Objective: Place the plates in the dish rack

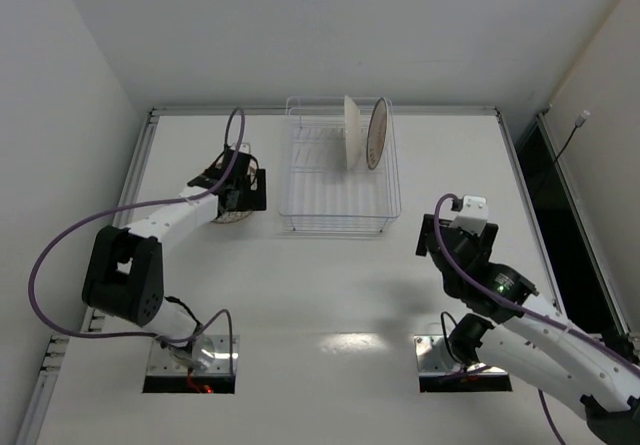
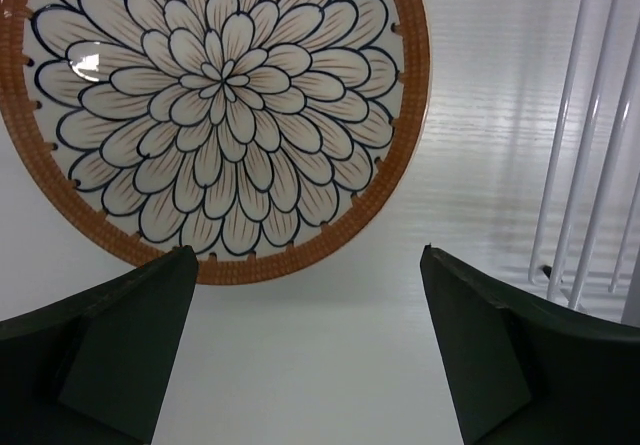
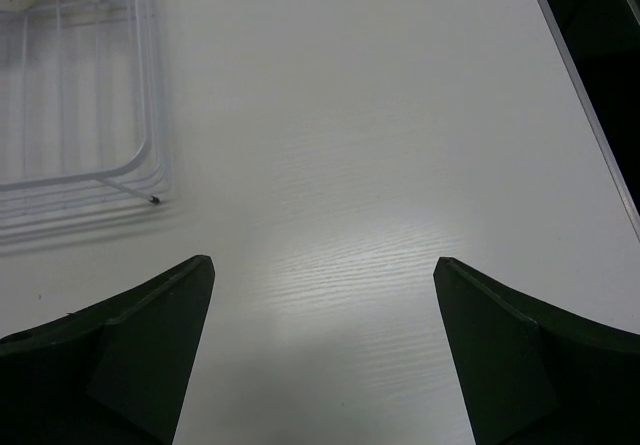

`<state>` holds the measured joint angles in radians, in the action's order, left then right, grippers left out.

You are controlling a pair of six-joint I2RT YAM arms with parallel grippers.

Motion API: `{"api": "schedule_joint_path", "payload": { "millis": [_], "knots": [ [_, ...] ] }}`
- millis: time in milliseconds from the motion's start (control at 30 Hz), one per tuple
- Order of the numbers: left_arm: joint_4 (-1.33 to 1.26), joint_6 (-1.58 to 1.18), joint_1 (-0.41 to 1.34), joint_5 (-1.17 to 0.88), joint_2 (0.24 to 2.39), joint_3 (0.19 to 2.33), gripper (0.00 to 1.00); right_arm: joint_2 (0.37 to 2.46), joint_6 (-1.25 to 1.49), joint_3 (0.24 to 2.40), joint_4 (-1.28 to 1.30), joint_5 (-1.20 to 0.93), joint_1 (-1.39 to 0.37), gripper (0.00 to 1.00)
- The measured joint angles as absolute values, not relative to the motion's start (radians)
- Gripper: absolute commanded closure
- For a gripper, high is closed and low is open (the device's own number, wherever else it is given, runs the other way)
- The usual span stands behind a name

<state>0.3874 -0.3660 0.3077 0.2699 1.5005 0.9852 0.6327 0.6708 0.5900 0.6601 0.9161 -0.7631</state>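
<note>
One plate (image 2: 215,105) with a brown-orange rim and a dark petal pattern lies flat on the table, left of the dish rack (image 1: 340,180). In the top view only its edge (image 1: 232,216) shows under my left gripper (image 1: 243,187). In the left wrist view the left gripper (image 2: 308,265) is open and empty, hovering just short of the plate's near rim. Two other plates (image 1: 352,133) (image 1: 378,133) stand upright in the rack's far right slots. My right gripper (image 1: 442,227) is open and empty over bare table right of the rack, as the right wrist view (image 3: 325,265) shows.
White rack wires (image 2: 590,145) stand close on the left gripper's right side. The rack's near right corner (image 3: 130,180) shows in the right wrist view. A dark gap (image 1: 560,215) runs along the table's right edge. White walls enclose the back and sides.
</note>
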Motion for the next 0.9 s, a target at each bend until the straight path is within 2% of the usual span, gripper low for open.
{"api": "schedule_joint_path", "payload": {
  "millis": [100,333,500,633,700,733,767,800,900],
  "knots": [
    [0.392,-0.340,0.294,0.255,1.571,1.038,0.11,0.635,0.669,0.588,0.659,0.914,-0.774,0.09],
    [0.410,-0.274,0.302,0.263,1.774,1.150,0.11,0.657,0.662,0.587,0.655,0.911,-0.807,0.09],
    [0.432,-0.241,0.319,0.270,1.833,1.177,0.11,0.657,0.662,0.587,0.654,0.912,-0.824,0.09],
    [0.434,-0.232,0.321,0.290,1.885,1.216,0.18,0.656,0.662,0.587,0.653,0.913,-0.838,0.09],
    [0.440,-0.228,0.321,0.301,1.904,1.228,0.30,0.655,0.662,0.587,0.653,0.914,-0.842,0.09],
    [0.441,-0.229,0.321,0.308,1.909,1.234,0.40,0.655,0.662,0.587,0.653,0.915,-0.844,0.09],
    [0.444,-0.228,0.321,0.306,1.917,1.243,0.61,0.655,0.662,0.587,0.653,0.915,-0.847,0.09],
    [0.450,-0.216,0.321,0.302,1.928,1.252,0.75,0.655,0.662,0.587,0.653,0.915,-0.849,0.09],
    [0.467,-0.196,0.329,0.370,1.962,1.295,0.82,0.655,0.662,0.587,0.653,0.916,-0.854,0.09]
  ]
}}
